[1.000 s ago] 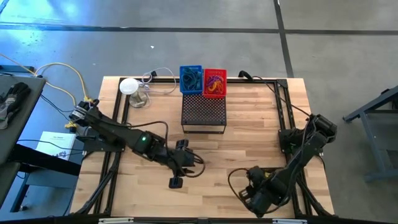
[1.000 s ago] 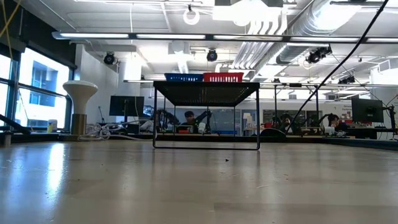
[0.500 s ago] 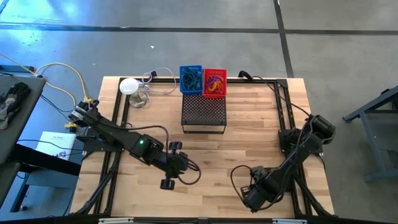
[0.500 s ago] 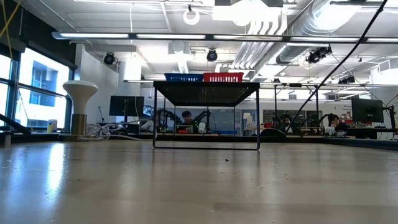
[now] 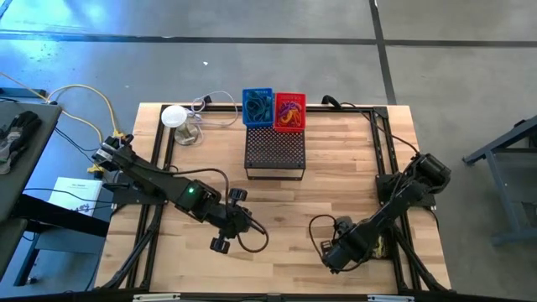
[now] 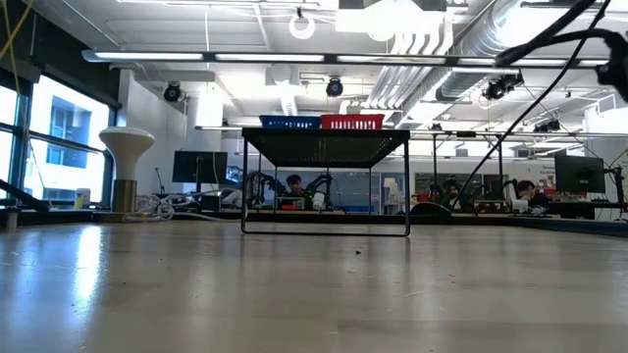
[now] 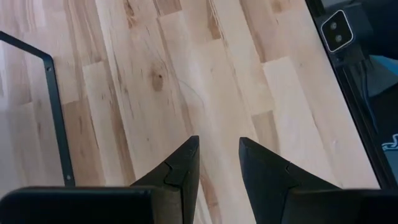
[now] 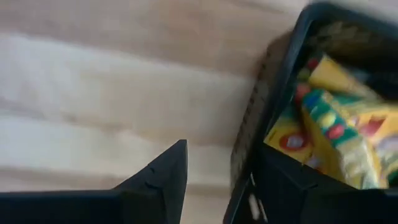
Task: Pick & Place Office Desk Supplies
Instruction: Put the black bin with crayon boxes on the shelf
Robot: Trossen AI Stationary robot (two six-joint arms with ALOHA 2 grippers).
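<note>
Yellow-and-red packets (image 8: 339, 118) lie in a black mesh bin (image 8: 267, 106) that shows clearly only in the right wrist view. My right gripper (image 8: 224, 152) points down at the table's near right (image 5: 332, 257). It is open, with one finger outside the bin's wall and the other at or inside it. My left gripper (image 7: 217, 142) hangs open over bare wood near the table's front middle (image 5: 220, 244). Rubber-band loops fill a blue basket (image 5: 258, 106) and a red basket (image 5: 289, 111) at the far edge.
A black mesh stand holds the two baskets on its top. A white round object (image 5: 174, 116) with a thin cable sits at the far left. Black frame rails (image 5: 386, 159) run along both table sides. Bare wood lies between the arms.
My right gripper has sunk toward the table and drifted a little while rolling. My left gripper has slid toward the left edge and tipped further down.
</note>
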